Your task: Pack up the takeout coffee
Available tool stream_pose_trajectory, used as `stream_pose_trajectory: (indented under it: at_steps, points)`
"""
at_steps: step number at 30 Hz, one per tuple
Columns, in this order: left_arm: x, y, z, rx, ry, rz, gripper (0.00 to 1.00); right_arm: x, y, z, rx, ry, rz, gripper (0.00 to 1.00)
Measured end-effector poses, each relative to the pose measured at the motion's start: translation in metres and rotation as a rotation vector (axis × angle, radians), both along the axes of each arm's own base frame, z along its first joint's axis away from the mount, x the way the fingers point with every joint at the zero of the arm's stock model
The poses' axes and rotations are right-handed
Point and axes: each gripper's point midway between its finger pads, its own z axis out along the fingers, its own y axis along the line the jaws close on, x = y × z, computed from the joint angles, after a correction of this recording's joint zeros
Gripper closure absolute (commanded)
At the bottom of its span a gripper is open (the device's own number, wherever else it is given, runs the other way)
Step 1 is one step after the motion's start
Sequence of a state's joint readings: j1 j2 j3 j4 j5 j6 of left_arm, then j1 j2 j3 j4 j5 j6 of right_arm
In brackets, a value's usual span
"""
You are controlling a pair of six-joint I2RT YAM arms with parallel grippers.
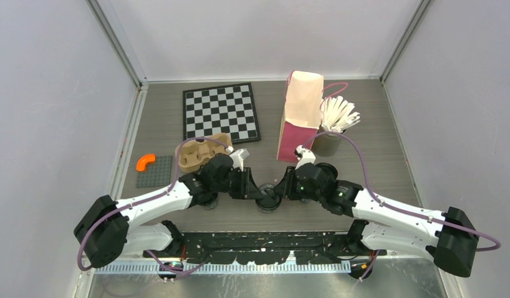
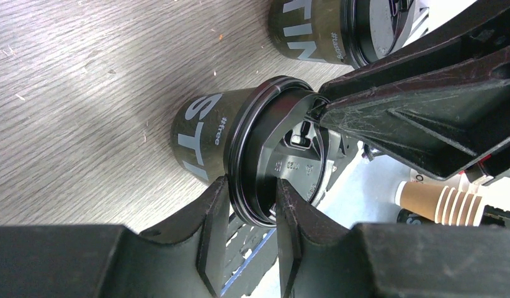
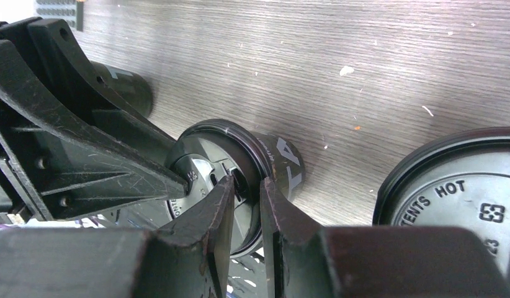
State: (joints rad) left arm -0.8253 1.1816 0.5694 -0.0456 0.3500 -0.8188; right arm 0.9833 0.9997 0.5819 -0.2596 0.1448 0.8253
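Observation:
A small black takeout coffee cup [image 1: 268, 200] with its black lid on stands near the front middle of the table. My left gripper [image 1: 255, 188] comes at it from the left and my right gripper [image 1: 282, 188] from the right. In the left wrist view the cup [image 2: 203, 139] shows white lettering, and my left gripper [image 2: 251, 189] is shut across the lid's rim [image 2: 240, 167]. In the right wrist view my right gripper [image 3: 246, 186] pinches the opposite side of that rim [image 3: 255, 152]. A second lidded black cup [image 3: 451, 192] [image 1: 327, 169] stands close by, behind the right gripper.
A tall paper bag [image 1: 300, 118] stands at the back right, with a grey cup of white sticks [image 1: 330, 141] beside it. The brown pulp cup tray [image 1: 200, 152], a chessboard [image 1: 220, 113] and a grey plate with an orange piece [image 1: 154, 172] lie to the left. Another dark cup [image 3: 125, 87] sits under the left arm.

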Motion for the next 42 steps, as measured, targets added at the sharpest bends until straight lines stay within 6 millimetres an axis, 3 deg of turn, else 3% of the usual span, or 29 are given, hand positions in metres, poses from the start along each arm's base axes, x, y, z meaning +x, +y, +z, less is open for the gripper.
stream_pose_trajectory:
  at_steps: [21, 31, 42]
  points:
    - [-0.002, -0.004, -0.009, -0.031, 0.049, 0.029, 0.73, 0.011, 0.000, -0.005, 0.167, 0.008, -0.137, 0.71]
    - [-0.010, -0.011, -0.003, -0.094, 0.076, 0.083, 0.74, 0.012, 0.005, 0.006, 0.123, 0.014, -0.106, 0.55]
    - [-0.008, -0.013, -0.001, -0.080, 0.065, 0.120, 0.74, -0.001, -0.007, 0.012, 0.047, 0.028, -0.069, 0.46]
